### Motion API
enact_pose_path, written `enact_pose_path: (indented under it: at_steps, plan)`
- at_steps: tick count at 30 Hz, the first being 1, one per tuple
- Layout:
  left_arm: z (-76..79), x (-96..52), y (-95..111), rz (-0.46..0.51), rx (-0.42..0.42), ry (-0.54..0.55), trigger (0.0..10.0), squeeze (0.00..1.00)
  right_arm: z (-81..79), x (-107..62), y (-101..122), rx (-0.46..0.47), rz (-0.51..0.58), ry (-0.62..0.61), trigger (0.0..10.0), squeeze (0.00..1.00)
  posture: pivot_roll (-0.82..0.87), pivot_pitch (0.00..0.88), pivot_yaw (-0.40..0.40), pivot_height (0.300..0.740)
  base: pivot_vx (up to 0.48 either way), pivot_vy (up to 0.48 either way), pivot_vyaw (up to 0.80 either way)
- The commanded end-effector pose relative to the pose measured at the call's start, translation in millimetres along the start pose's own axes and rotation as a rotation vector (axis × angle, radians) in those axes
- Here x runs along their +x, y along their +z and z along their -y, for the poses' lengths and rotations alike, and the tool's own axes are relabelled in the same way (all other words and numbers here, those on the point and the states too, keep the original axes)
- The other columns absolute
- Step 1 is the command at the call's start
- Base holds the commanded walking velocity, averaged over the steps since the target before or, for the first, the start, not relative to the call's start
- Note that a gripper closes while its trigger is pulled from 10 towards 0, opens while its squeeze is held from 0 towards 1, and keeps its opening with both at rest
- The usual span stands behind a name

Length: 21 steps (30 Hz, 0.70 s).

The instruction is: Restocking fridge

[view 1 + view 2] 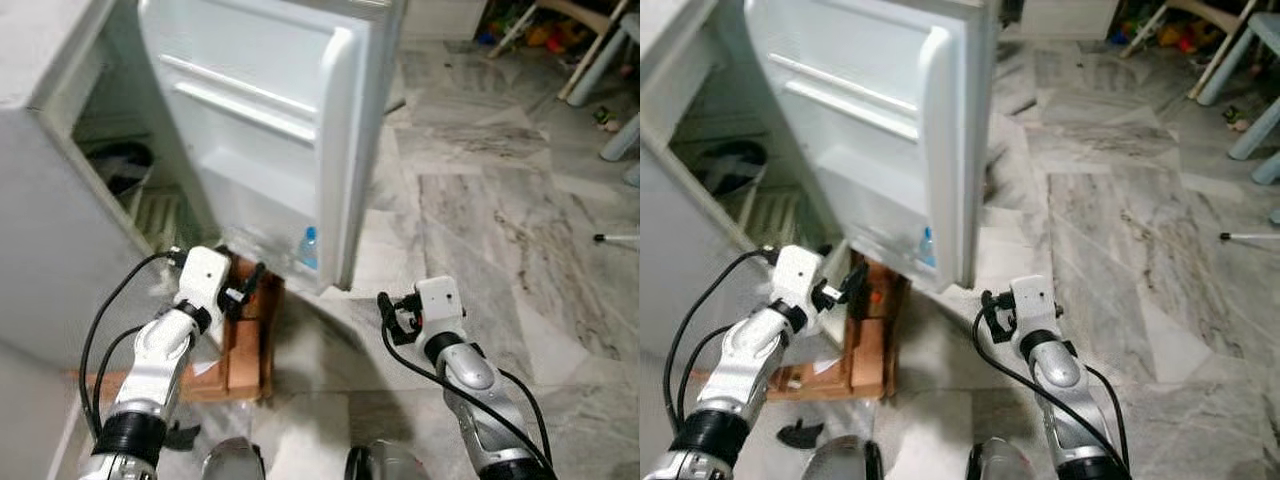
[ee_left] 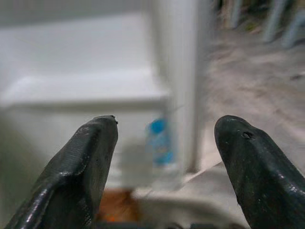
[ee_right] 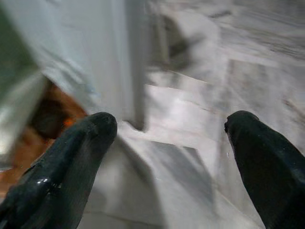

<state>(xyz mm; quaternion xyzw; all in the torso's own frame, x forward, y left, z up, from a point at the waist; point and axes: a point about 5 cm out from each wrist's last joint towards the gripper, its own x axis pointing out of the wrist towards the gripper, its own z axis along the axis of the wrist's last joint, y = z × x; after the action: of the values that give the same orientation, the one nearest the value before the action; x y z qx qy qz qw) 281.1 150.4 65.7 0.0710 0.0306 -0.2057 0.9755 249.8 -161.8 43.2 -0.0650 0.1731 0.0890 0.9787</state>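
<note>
The white fridge door (image 1: 270, 130) stands swung open, and its lowest door shelf (image 1: 262, 245) holds one clear plastic bottle with a blue cap (image 1: 308, 248); the upper door rails look bare. Inside the white fridge cabinet (image 1: 60, 230), a dark rounded object (image 1: 122, 165) sits on a wire shelf — its identity cannot be told. The left gripper (image 1: 250, 287) hovers below the door's bottom edge, above a brown wooden pallet-like stand (image 1: 245, 345), fingers spread and carrying nothing. The right gripper (image 1: 386, 312) hangs over the grey marble floor (image 1: 500, 230), also spread and empty. Judgement: restocking is at an early or intermediate point — one bottle placed, and no further stock is in either gripper.
</note>
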Motion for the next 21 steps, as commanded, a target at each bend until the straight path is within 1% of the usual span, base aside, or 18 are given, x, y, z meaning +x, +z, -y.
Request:
enact_pose_path:
  at_steps: [1, 5, 9, 12, 15, 18, 20, 21]
  plan:
    - [-3.5, -9.4, -0.1, -0.004, 0.013, 0.044, 10.0, 0.0, 0.7, 0.7, 2.8, 0.006, 0.011, -0.002, 10.0, 0.0, 0.09, 0.116, 0.004, 0.74, 0.465, 0.0, -0.45]
    - [-4.9, -15.8, -1.0, -0.019, 0.01, 0.093, 10.0, 0.0, 0.9, 2.1, 3.2, -0.006, 0.008, 0.004, 10.0, 0.0, 0.09, 0.12, 0.004, 0.74, 0.477, 0.0, 0.0]
    - [-10.2, -15.9, -3.3, -0.059, 0.066, 0.17, 10.0, 0.0, 1.3, 4.7, 4.5, -0.016, 0.008, 0.009, 10.0, 0.0, 0.12, 0.133, 0.006, 0.74, 0.48, 0.0, 0.0]
    - [-11.5, -16.1, 0.0, -0.05, 0.045, 0.196, 10.0, 0.0, 0.6, 4.5, 5.9, -0.019, 0.012, 0.011, 10.0, 0.0, 0.11, 0.139, 0.008, 0.74, 0.477, 0.0, 0.0]
    - [-7.3, -11.2, 1.6, -0.048, 0.04, 0.176, 10.0, 0.0, 0.5, 5.0, 6.4, -0.02, 0.012, 0.012, 10.0, 0.0, 0.09, 0.135, 0.005, 0.74, 0.48, 0.0, 0.0]
    - [-0.8, 0.0, 9.2, -0.029, 0.04, 0.147, 10.0, 0.0, 0.9, 6.0, 6.2, -0.021, 0.01, 0.012, 10.0, 0.0, 0.09, 0.128, 0.003, 0.74, 0.472, 0.0, 0.0]
    - [0.2, 1.9, 10.2, -0.027, 0.04, 0.142, 10.0, 0.0, 0.9, 6.1, 6.1, -0.021, 0.009, 0.012, 10.0, 0.0, 0.09, 0.128, 0.003, 0.74, 0.472, 0.0, 0.0]
    - [3.5, 7.6, 14.4, -0.014, 0.04, 0.128, 10.0, 0.0, 0.9, 6.6, 6.1, -0.023, 0.008, 0.012, 10.0, 0.0, 0.09, 0.121, 0.004, 0.74, 0.48, 0.0, 0.0]
